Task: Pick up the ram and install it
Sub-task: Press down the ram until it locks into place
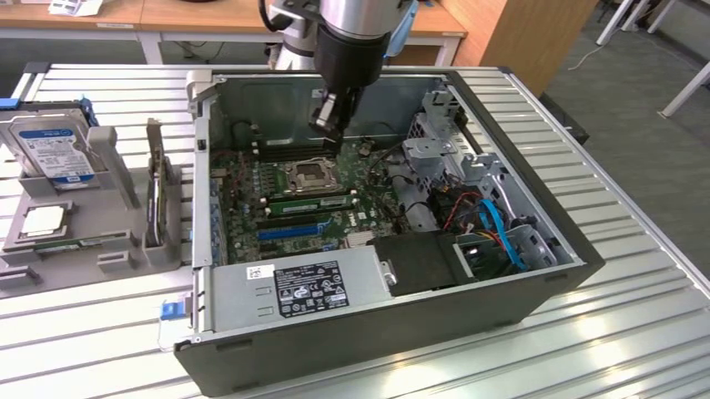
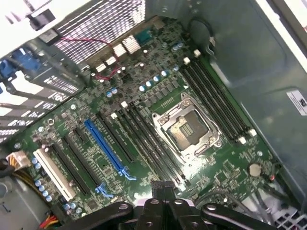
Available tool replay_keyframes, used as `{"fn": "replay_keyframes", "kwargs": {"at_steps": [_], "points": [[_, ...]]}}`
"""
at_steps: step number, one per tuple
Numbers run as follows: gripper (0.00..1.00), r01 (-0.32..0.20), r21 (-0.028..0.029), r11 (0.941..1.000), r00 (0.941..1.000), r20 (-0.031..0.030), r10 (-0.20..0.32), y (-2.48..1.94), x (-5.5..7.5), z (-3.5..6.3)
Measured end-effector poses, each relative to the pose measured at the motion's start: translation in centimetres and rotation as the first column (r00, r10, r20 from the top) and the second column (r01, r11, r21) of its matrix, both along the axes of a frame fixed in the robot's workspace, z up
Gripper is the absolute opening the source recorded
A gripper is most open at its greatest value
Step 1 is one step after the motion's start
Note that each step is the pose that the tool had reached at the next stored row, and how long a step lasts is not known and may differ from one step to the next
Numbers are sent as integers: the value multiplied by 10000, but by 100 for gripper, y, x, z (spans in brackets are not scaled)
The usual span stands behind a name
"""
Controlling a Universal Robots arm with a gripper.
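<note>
Print on the silver hard drive's (image 1: pixel 50 150) blue-white label and the grey power supply's (image 1: pixel 299 287) black sticker is too small to read. The long green ram stick (image 1: pixel 76 243) lies in the grey holder (image 1: pixel 122 262) beside the open black computer case (image 1: pixel 554 249), with its long axis across the exterior view. The black gripper (image 1: pixel 331 125) (image 2: pixel 163 188) hangs clenched and empty over the case's green motherboard (image 2: pixel 144 96).

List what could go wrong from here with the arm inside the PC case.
1. The shut jaws hang well above the motherboard and its open processor socket; a drop with sideways drift could hit its contacts.
2. Loose red and blue cables lie at the exterior view's right, beyond the board; a wide swing out could snag them.
</note>
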State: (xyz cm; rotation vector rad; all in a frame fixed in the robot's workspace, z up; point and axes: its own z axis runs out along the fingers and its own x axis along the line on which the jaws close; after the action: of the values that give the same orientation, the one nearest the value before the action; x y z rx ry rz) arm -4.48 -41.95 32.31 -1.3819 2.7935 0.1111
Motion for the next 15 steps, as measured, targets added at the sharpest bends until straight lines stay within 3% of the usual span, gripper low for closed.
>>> {"fn": "replay_keyframes", "kwargs": {"at_steps": [8,15], "points": [[10,1105,0,9939,9939,0,-1105,0,0,0],[10,2144,1,9767,9767,0,-2144,0,0,-1]]}}
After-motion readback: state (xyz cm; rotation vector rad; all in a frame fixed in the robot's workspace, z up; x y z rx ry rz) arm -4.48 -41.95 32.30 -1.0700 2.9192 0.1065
